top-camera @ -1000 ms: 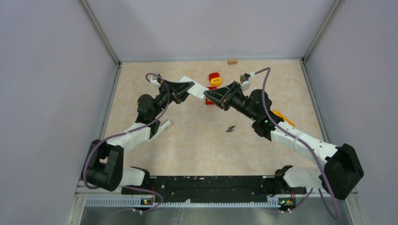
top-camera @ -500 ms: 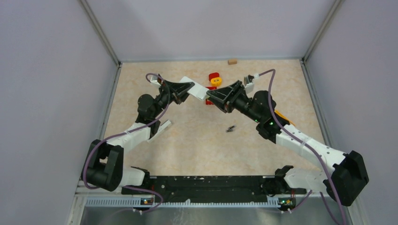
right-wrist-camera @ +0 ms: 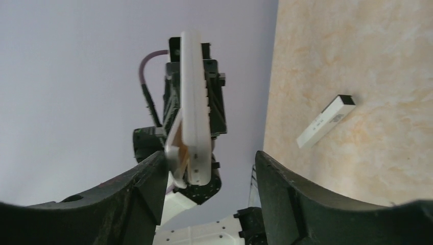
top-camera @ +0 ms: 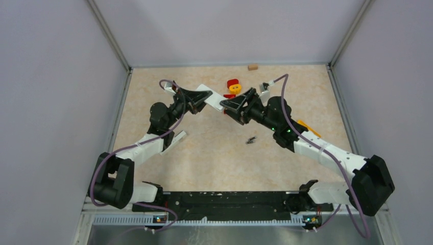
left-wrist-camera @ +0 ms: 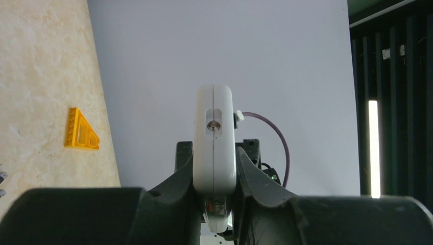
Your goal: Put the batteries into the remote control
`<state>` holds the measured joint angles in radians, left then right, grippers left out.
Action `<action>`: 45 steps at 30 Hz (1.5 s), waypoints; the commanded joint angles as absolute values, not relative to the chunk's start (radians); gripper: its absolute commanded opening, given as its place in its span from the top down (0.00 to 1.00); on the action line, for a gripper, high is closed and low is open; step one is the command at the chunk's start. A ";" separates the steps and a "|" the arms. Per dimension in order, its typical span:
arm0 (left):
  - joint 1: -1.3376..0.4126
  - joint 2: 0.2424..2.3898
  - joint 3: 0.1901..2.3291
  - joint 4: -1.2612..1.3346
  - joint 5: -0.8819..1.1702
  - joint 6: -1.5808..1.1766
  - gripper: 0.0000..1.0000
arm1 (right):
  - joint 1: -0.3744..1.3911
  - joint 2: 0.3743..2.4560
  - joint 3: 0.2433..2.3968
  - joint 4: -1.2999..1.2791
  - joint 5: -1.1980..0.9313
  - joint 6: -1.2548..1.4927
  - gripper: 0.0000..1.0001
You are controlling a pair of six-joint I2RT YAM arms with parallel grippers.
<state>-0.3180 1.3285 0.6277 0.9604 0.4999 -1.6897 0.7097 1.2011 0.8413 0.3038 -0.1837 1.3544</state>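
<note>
Black plastic jaws of the right gripper (right-wrist-camera: 209,163) have just swung apart. A second ago they were pinched at the end of the slim white plastic remote control (top-camera: 213,96); now they stand to either side of it, touching nothing that I can see. The remote therefore hangs in the air by the left gripper (left-wrist-camera: 213,168) alone, whose fingers are clamped flat on its two faces. In the right wrist view a thin flap seems to stand off the remote's lower end, so the compartment may be open, though I cannot be sure. The tiny dark cylindrical batteries (top-camera: 250,140) lie on the beige table (top-camera: 214,158) on the near side of the remote, not yet picked up, and the freed right gripper probably closes at the remote again next. Both arms reach up and inward from their bases, meeting nose to nose at the remote. A second white bar-shaped remote (top-camera: 178,137) lies near-left of it, an orange wedge (top-camera: 306,126) to its right, and a red-and-yellow toy (top-camera: 234,88) just beyond.
</note>
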 commanded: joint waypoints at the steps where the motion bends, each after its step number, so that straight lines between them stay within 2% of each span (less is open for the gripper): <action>1: -0.322 1.276 0.638 0.993 0.524 -1.660 1.00 | 0.718 1.243 0.917 0.329 -0.199 1.320 0.44; 3: -0.322 1.272 0.634 0.990 0.530 -1.663 1.00 | 0.716 1.245 0.909 0.340 -0.191 1.322 0.60; 6: -0.322 1.267 0.636 0.991 0.531 -1.671 1.00 | 0.717 1.238 0.880 0.370 -0.192 1.334 0.74; 18: -0.322 1.262 0.673 1.003 0.563 -1.695 1.00 | 0.716 1.243 0.808 0.440 -0.217 1.294 0.88; 23: -0.331 1.251 0.709 0.973 0.660 -1.666 1.00 | 0.716 1.297 0.812 0.526 -0.261 1.249 0.95; 33: -0.463 1.218 0.772 0.718 0.823 -1.322 1.00 | 0.716 1.443 0.977 0.398 -0.267 1.249 0.97; 42: -0.486 1.209 0.796 0.625 0.922 -1.162 1.00 | 0.708 1.436 0.937 0.570 -0.309 1.165 0.97; 45: -0.479 1.187 0.849 0.509 0.931 -1.030 1.00 | 0.677 1.389 0.865 0.668 -0.419 1.092 0.90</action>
<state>-0.3161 1.2495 0.7670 0.6498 0.5159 -1.1969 0.6647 1.4025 0.8936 0.4747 -0.3244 1.2476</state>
